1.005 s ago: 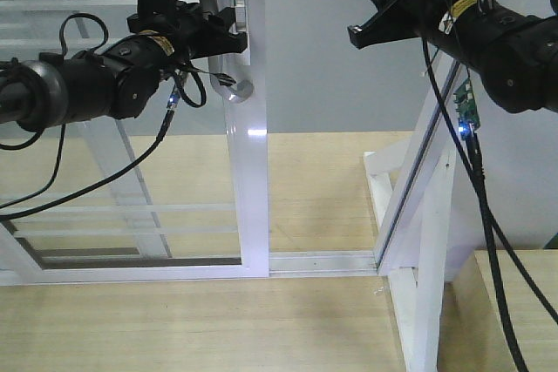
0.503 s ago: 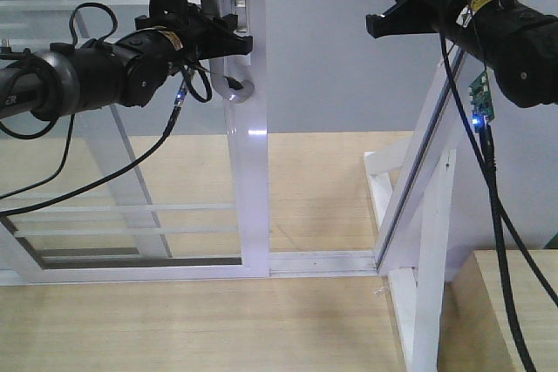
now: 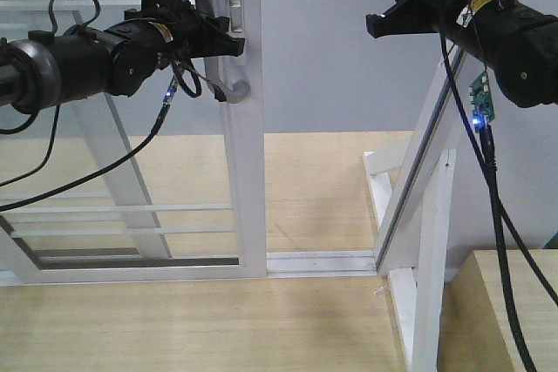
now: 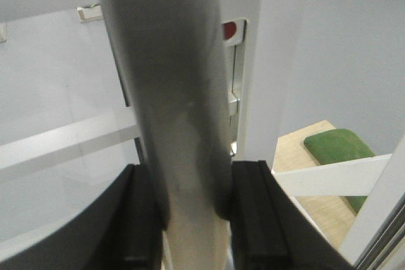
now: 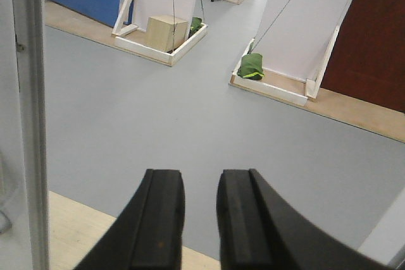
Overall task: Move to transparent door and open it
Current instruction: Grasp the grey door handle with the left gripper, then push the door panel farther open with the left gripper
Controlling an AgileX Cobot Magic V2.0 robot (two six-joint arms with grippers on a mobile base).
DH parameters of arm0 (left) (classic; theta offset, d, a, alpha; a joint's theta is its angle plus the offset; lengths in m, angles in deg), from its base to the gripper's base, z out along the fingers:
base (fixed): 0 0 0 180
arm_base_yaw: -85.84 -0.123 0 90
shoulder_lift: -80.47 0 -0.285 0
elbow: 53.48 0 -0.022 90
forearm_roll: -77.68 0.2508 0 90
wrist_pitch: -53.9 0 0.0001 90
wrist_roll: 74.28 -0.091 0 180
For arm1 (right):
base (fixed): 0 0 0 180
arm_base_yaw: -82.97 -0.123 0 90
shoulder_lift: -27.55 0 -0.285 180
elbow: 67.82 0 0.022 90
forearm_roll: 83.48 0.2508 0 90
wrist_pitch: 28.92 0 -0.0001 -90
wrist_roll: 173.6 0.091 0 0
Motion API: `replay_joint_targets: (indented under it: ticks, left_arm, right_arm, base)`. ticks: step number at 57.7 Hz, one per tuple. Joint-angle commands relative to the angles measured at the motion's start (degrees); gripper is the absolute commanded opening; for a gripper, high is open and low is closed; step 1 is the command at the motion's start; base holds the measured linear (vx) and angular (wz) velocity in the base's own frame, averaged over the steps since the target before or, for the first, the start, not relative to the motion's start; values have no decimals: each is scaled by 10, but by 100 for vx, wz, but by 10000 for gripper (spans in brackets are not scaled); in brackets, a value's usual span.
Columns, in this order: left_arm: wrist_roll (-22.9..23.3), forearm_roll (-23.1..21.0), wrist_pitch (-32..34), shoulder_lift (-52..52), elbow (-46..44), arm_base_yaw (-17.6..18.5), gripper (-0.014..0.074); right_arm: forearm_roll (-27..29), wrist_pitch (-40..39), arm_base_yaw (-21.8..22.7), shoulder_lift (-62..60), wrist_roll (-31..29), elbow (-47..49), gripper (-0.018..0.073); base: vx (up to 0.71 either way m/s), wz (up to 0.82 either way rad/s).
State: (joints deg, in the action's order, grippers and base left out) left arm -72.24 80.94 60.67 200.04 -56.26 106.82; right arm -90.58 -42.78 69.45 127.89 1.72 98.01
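- Grey metal handle [image 3: 225,76] stood upright on the door [image 3: 248,180] edge. The left gripper [image 4: 190,216] was clamped across it, with fingers [image 4: 136,219] on either side.
- Left of the handle lay the door's glass. Right of it lay the open gap, towards the post [image 3: 427,154]. The pull probably had to go sideways, leftward.
- Right gripper [image 5: 199,219] hung well right of the handle, nearly together and empty, so the left arm was nearer.
- Count: one door, one handle, one post, two grippers.
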Motion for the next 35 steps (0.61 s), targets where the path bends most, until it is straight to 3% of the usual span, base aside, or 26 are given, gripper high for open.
replay_joint_targets:
  ticks: [1, 35]
  left_arm:
    - [-1, -6, 38, -62, -17, -19, 194]
    - [-2, -1, -10, -113, -17, -75, 204]
  right_arm:
    - [2, -49, 4, -28, -2, 16, 246]
    - [2, -49, 4, -28, -2, 16, 246]
  base:
    - [0, 0]
    - [0, 0]
